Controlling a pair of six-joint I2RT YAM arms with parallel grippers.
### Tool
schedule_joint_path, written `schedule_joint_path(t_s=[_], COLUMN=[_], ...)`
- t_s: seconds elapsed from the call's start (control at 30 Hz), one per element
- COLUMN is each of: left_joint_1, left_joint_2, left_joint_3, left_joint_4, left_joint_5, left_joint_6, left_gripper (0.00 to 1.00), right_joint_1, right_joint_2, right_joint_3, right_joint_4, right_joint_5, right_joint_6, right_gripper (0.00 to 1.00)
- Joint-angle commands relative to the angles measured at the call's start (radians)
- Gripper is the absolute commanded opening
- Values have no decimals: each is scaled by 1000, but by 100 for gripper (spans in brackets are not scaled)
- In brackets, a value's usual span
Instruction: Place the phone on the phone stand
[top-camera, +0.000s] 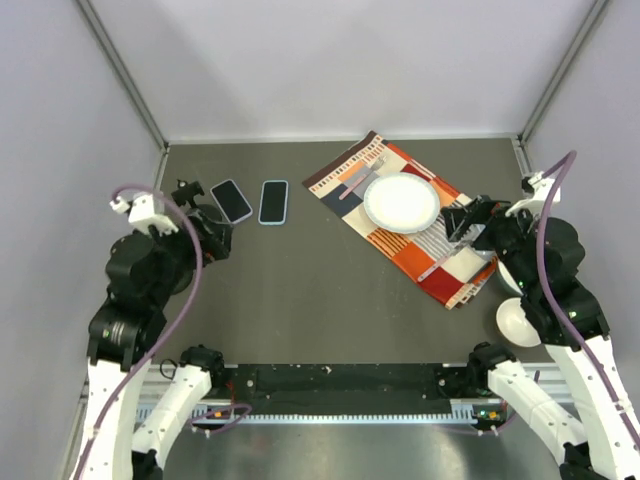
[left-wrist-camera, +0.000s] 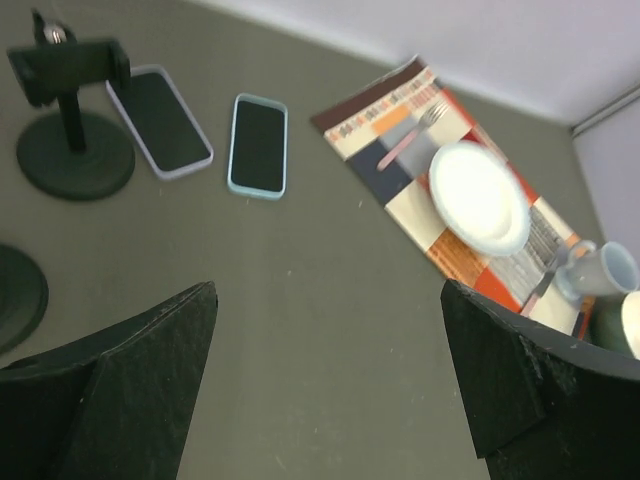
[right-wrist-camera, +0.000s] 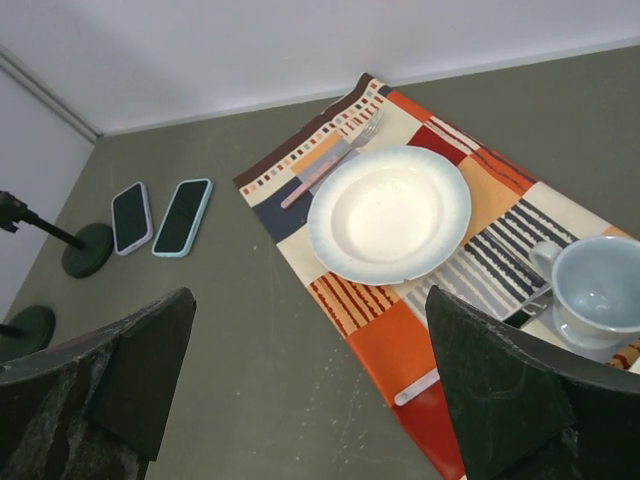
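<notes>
Two phones lie flat, side by side, at the back left of the table. One has a pale lilac case (top-camera: 231, 201) (left-wrist-camera: 160, 121) (right-wrist-camera: 130, 217). The other has a light blue case (top-camera: 273, 202) (left-wrist-camera: 259, 145) (right-wrist-camera: 181, 216). A black phone stand (left-wrist-camera: 70, 120) (right-wrist-camera: 86, 249) stands just left of them, upright on a round base with nothing in its clamp. A second round stand base (left-wrist-camera: 14, 296) (right-wrist-camera: 24, 330) sits nearer. My left gripper (top-camera: 207, 236) (left-wrist-camera: 328, 300) is open above bare table, short of the phones. My right gripper (top-camera: 466, 221) (right-wrist-camera: 310, 300) is open high above the placemat's right side.
A striped placemat (top-camera: 440, 270) (right-wrist-camera: 400, 350) lies at the back right with a white plate (top-camera: 401, 202) (right-wrist-camera: 389, 213), a fork (right-wrist-camera: 335, 158) and a pale cup (right-wrist-camera: 600, 290) on it. A white bowl (top-camera: 517, 322) sits by the right arm. Walls enclose the table.
</notes>
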Motion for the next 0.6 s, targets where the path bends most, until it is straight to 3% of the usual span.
schedule_joint_path(t_s=[0.0, 0.27, 0.4, 0.57], left_joint_1=[7, 12, 48, 182], left_joint_2=[119, 287, 419, 609], left_joint_3=[18, -59, 35, 160], left_joint_4=[-67, 22, -74, -174], left_joint_5=[10, -80, -197, -194], left_joint_6=[-46, -219, -334, -406], left_gripper=[99, 98, 98, 98], right_joint_1=[-6, -6, -6, -6], right_joint_2=[13, 102, 168, 168], right_joint_3=[27, 18, 38, 36], right_joint_4=[26, -9, -34, -39], right_joint_5=[-64, -276, -313, -307], right_joint_6=[27, -3, -6, -11], right_gripper=[99, 99, 99, 99])
